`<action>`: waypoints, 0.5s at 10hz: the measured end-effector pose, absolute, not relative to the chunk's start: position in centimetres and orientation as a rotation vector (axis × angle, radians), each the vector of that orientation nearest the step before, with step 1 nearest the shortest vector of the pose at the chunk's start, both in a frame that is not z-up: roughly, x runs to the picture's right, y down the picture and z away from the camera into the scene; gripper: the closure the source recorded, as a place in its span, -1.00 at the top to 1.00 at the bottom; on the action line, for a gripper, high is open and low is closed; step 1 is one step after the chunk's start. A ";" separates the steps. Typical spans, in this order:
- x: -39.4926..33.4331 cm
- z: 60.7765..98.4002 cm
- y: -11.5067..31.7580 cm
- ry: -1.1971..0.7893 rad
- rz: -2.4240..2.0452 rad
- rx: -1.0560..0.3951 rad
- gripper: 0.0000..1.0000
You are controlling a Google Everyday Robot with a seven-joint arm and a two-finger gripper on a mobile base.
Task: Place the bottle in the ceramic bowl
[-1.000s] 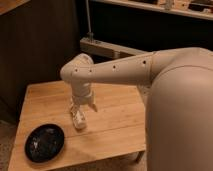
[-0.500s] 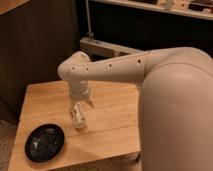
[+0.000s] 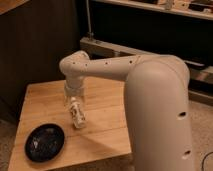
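Camera view: open claw [image 3: 75,109] above bottle [image 3: 78,119] on table [image 3: 107,125], ceramic bowl [image 3: 45,143] nr front-left edge.

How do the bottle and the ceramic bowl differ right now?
The bottle is small and pale; the ceramic bowl is far wider and glossy black. The bottle sits below the open hand on the wooden table; the ceramic bowl lies flat on it, empty. Both are on the same table.

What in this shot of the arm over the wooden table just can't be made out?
Camera view:
Shallow glossy black ceramic bowl: any contents, lost in dark glaze.
Table's right end: behind the robot's bulky arm.
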State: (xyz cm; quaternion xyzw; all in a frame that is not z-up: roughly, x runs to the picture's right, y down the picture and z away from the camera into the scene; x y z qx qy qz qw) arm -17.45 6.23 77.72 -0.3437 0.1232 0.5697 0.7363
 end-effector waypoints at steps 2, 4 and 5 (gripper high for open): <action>-18.3 79.7 7.1 0.278 1.210 -0.751 0.30; -18.5 80.6 7.5 0.294 1.186 -0.733 0.30; -18.3 81.1 7.9 0.307 1.181 -0.727 0.30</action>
